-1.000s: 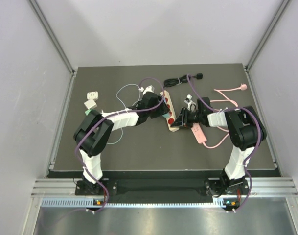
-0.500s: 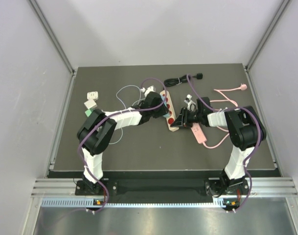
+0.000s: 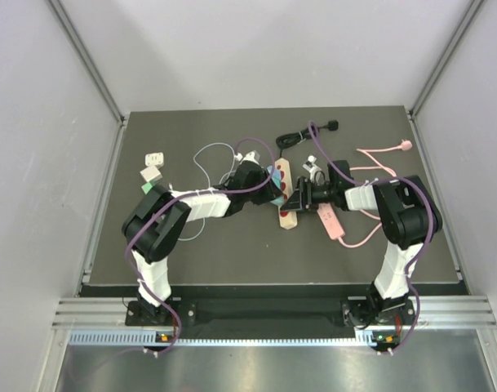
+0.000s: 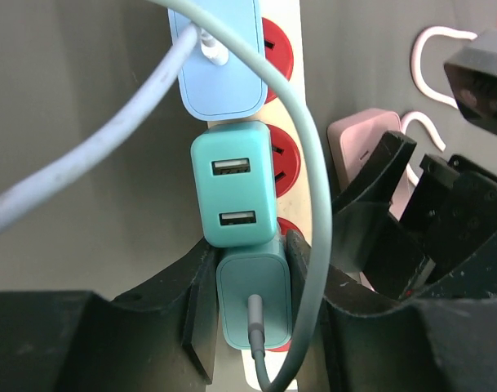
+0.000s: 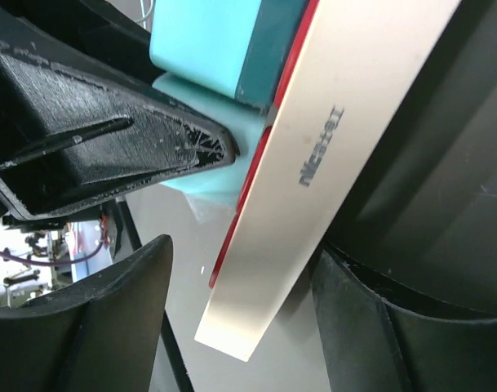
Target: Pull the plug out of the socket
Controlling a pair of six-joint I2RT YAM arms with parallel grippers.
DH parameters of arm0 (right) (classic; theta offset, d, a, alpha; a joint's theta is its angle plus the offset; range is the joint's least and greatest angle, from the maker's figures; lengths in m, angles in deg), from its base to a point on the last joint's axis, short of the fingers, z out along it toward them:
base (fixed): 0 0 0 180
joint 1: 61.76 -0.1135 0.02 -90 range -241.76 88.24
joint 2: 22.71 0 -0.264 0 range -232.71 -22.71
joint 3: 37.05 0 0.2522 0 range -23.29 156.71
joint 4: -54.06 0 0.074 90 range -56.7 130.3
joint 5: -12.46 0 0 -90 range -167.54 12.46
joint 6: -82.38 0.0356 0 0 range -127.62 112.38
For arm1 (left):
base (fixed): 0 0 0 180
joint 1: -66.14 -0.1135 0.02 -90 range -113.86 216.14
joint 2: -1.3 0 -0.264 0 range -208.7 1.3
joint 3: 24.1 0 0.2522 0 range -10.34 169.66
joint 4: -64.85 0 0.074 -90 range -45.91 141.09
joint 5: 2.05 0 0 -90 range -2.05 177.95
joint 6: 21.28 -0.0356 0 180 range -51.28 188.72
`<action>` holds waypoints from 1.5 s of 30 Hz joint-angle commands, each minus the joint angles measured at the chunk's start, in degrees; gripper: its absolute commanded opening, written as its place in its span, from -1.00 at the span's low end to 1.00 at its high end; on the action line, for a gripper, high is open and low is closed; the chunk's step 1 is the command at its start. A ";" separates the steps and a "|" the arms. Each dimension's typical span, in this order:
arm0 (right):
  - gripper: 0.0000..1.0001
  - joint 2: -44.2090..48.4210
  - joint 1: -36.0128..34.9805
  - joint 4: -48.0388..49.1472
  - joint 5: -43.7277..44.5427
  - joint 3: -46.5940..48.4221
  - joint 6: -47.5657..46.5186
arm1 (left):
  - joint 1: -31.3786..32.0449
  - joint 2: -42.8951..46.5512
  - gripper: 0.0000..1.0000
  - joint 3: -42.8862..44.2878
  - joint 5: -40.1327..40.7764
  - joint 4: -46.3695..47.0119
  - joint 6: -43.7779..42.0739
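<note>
plug, the teal one with the grey lead, sat on the cream socket strip around the middle of the surface. left gripper was clamped on its sides. right gripper had its fingers apart, one on each side of the strip. a two-port teal charger and a pale blue charger were crowded right next to it. pink box and pink cable were toward the right edge, white adapters by the left edge, black cord near the far edge. dark mat, plain white walls.
</note>
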 commanded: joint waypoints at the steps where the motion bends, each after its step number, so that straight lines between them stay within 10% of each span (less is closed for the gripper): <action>1: 0.33 -0.97 0.02 1.80 0.03 1.43 -2.67 | 0.39 4.14 -1.00 -0.61 -3.34 7.98 -1.13; 21: 0.13 -2.64 -2.36 -0.75 2.40 2.84 -1.09 | 0.39 5.46 -1.00 0.45 0.26 9.48 4.58; 25: -0.11 -2.91 -2.36 -1.01 2.85 3.01 -0.47 | 0.92 6.07 -1.00 0.09 0.61 10.71 6.60; 31: -1.00 -2.65 -2.27 -1.62 3.28 3.19 -0.38 | 1.45 7.04 -1.00 0.36 1.22 11.50 7.40; 45: -1.00 6.84 -1.65 -3.64 16.28 0.20 -5.30 | 9.87 7.84 -1.00 7.99 12.02 -4.38 7.67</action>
